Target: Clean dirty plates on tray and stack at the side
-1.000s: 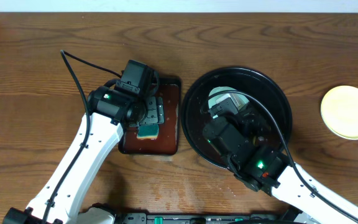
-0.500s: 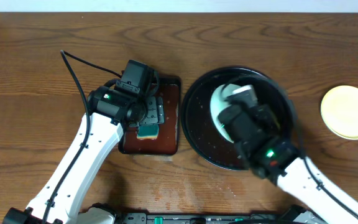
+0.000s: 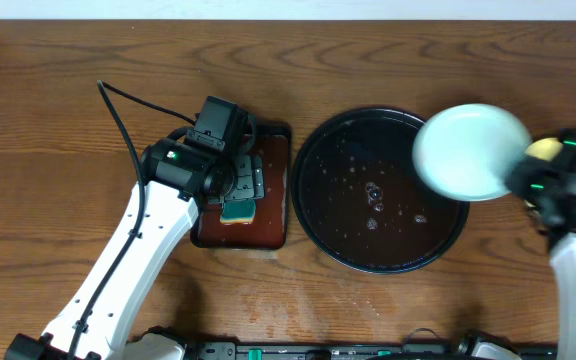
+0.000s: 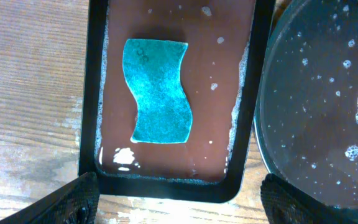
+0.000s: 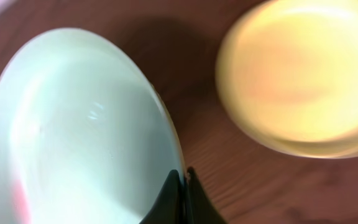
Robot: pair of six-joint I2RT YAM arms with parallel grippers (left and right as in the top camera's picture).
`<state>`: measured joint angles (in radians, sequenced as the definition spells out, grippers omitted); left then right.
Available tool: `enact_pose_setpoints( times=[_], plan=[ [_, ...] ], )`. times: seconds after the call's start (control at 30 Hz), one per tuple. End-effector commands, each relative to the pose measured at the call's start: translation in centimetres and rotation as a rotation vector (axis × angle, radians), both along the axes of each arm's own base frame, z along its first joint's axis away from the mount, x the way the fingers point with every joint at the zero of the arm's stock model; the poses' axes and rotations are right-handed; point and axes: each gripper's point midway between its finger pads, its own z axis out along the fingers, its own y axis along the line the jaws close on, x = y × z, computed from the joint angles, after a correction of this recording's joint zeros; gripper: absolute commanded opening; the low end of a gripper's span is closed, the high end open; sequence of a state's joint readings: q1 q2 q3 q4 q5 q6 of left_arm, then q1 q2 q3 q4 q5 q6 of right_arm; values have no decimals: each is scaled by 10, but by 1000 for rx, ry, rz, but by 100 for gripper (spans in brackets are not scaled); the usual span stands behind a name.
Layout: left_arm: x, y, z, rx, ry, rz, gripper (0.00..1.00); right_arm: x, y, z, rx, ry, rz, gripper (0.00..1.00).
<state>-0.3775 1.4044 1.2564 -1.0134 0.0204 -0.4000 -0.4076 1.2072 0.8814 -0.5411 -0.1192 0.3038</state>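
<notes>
My right gripper [image 5: 180, 186] is shut on the rim of a white plate [image 3: 468, 152], which it holds in the air over the right edge of the round black tray [image 3: 318, 215]. The white plate fills the left of the right wrist view [image 5: 73, 130], with a faint red smear at its lower left. A pale yellow plate [image 5: 297, 74] lies on the table to the right, mostly hidden under my right gripper in the overhead view [image 3: 540, 148]. The black tray holds only soapy water. My left gripper [image 4: 179, 199] is open and empty, above the near end of the reddish-brown tray [image 3: 273, 215].
A teal sponge [image 4: 158, 92] lies in wet foam in the reddish-brown rectangular tray [image 4: 98, 93], left of the black tray [image 4: 328, 99]. Bare wood surrounds both trays.
My right gripper has lifted the white plate out of the black tray and carried it right, toward the yellow plate. The left arm has not moved.
</notes>
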Motion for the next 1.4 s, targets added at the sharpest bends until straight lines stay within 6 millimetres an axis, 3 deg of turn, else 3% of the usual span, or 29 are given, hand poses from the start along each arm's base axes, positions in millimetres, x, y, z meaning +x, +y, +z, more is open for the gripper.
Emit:
enact_pose_setpoints(
  times=[0.0,0.1,0.27,0.4,0.5,0.57,0.63,0.7,0.8,0.93,1.1,1.13,1.17,1.27,1.37],
  plan=[
    [2,0,4,-2,-9,5,84,-12,-44,-2,171,-63,-204,1],
    [2,0,3,-2,-8,5,84,-33,-90,-19,185,-37,-381,1],
    [2,0,4,-2,-9,5,84,-56,-140,-56,192,28,-594,1],
    [2,0,3,-2,-8,5,84,-60,-156,-83,196,73,-636,1],
    [2,0,3,-2,-8,5,84,-54,-163,-90,185,62,-627,1],
    [2,0,4,-2,-9,5,84,-29,-154,-80,170,-12,-444,18],
    [2,0,4,-2,-9,5,84,-5,-137,-64,197,-94,-307,42],
    [2,0,4,-2,-9,5,84,18,-113,-40,225,-174,-196,50],
    [2,0,4,-2,-9,5,84,41,-67,-2,244,-262,-25,54],
    [2,0,3,-2,-8,5,84,50,30,46,290,-327,269,54],
    [2,0,4,-2,-9,5,84,18,163,91,246,-360,675,57],
    [2,0,4,-2,-9,5,84,9,183,99,231,-374,739,67],
    [2,0,4,-2,-9,5,84,0,201,105,219,-386,793,99],
    [2,0,3,-2,-8,5,84,-30,249,123,227,-429,955,99],
    [2,0,4,-2,-9,5,84,-56,281,135,242,-460,1080,99]
  ],
)
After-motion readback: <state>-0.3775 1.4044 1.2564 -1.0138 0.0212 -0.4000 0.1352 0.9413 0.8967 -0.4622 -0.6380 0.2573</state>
